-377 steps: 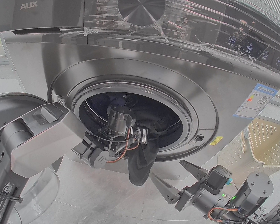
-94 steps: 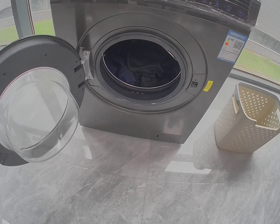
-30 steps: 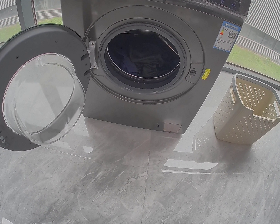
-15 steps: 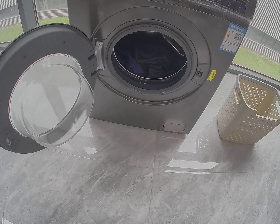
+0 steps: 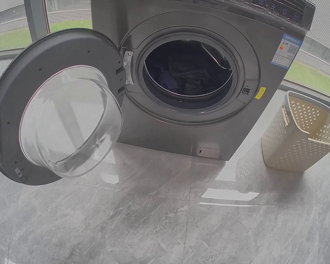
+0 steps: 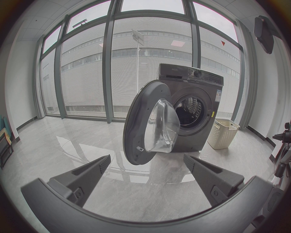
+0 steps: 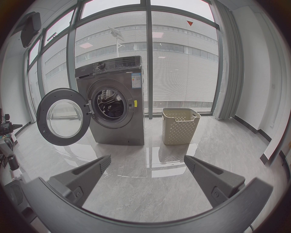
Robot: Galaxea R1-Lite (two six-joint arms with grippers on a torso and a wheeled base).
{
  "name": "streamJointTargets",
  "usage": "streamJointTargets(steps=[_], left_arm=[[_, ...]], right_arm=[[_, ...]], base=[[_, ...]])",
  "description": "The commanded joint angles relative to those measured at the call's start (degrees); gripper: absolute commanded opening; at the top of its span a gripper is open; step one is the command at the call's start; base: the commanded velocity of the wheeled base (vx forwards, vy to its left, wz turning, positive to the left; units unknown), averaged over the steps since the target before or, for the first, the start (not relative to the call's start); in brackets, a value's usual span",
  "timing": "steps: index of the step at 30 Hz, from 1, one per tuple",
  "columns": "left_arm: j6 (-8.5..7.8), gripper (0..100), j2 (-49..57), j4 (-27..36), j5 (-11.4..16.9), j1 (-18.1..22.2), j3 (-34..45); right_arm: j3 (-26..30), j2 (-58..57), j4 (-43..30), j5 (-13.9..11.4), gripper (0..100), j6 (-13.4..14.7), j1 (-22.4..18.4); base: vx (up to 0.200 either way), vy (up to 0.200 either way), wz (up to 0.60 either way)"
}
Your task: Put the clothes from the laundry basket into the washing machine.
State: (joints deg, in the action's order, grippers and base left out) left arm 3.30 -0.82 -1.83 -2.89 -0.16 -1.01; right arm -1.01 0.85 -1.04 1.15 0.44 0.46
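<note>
The left gripper (image 6: 146, 157) has its jaws spread wide, and the right gripper (image 7: 147, 157) has its jaws spread wide too; both hang low over the shiny grey floor (image 5: 180, 234), well apart from the washing machine (image 5: 164, 134). The dark clothes (image 5: 184, 79) lie in a heap inside the machine's round drum, and its door (image 5: 18, 83) stands swung open on the robot's left. The cream laundry basket (image 5: 298, 141) stands upright on the floor near the machine, on the robot's right.
</note>
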Motion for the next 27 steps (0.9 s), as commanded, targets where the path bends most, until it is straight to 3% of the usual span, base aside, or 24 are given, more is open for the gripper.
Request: streamJointTargets(steps=[1, 3, 18, 27], left_arm=[[0.04, 100, 0.73, -0.02, -0.01, -0.02, 1.01], [0.04, 100, 0.73, -0.02, -0.01, -0.02, 1.01], [0.12, 100, 0.73, -0.02, -0.01, -0.02, 1.01], [0.12, 100, 0.73, -0.02, -0.01, -0.02, 1.01]], right_arm=[[0.57, 0.03, -0.02, 0.00, 100, 0.00, -0.02], [0.57, 0.03, -0.02, 0.00, 100, 0.00, -0.02], [0.57, 0.03, -0.02, 0.00, 100, 0.00, -0.02], [0.57, 0.03, -0.02, 0.00, 100, 0.00, -0.02]], base=[[0.000, 0.000, 0.00], [0.000, 0.000, 0.00], [0.000, 0.200, 0.00], [0.000, 0.000, 0.00]])
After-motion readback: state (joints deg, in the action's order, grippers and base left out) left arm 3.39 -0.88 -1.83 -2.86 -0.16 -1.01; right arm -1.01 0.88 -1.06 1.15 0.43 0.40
